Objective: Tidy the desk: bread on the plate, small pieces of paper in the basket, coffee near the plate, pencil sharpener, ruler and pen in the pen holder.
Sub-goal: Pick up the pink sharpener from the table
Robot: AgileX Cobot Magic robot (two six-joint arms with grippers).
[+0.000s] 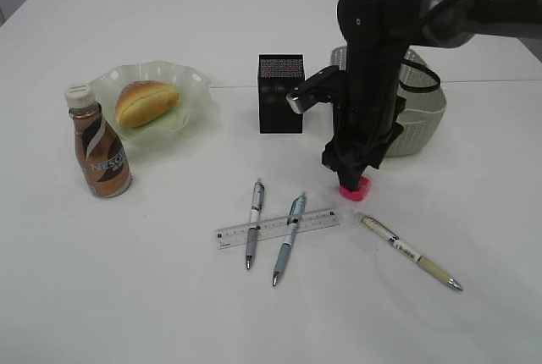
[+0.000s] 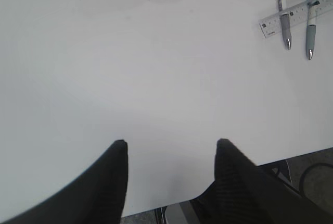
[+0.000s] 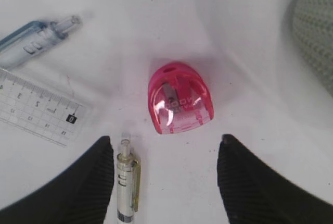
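One white table (image 1: pixel 127 296) carries everything. One robot arm (image 1: pixel 381 59) shows in the exterior view, reaching down from the upper right. One sage basket (image 1: pixel 419 118) sits behind that arm, partly hidden by it. One wavy green plate (image 1: pixel 190 93) stands at the left with one bread (image 1: pixel 146 102) lying on it. One coffee (image 1: pixel 99 146) bottle stands upright just in front of the plate, to its left. One black mesh holder (image 1: pixel 280 93) stands between plate and basket. One clear ruler (image 1: pixel 277 228) lies flat in front of the holder, with two pens lying across it: a grey one (image 1: pixel 253 223) and a blue one (image 1: pixel 290 238). A third, cream pen (image 1: pixel 409 251) lies apart to the right. One pink sharpener (image 3: pixel 179 98) rests on the table directly under the right claw (image 3: pixel 164 156), whose jaws stand spread on either side without touching it. The left claw (image 2: pixel 171 153) hangs spread over bare table, pinching nothing.
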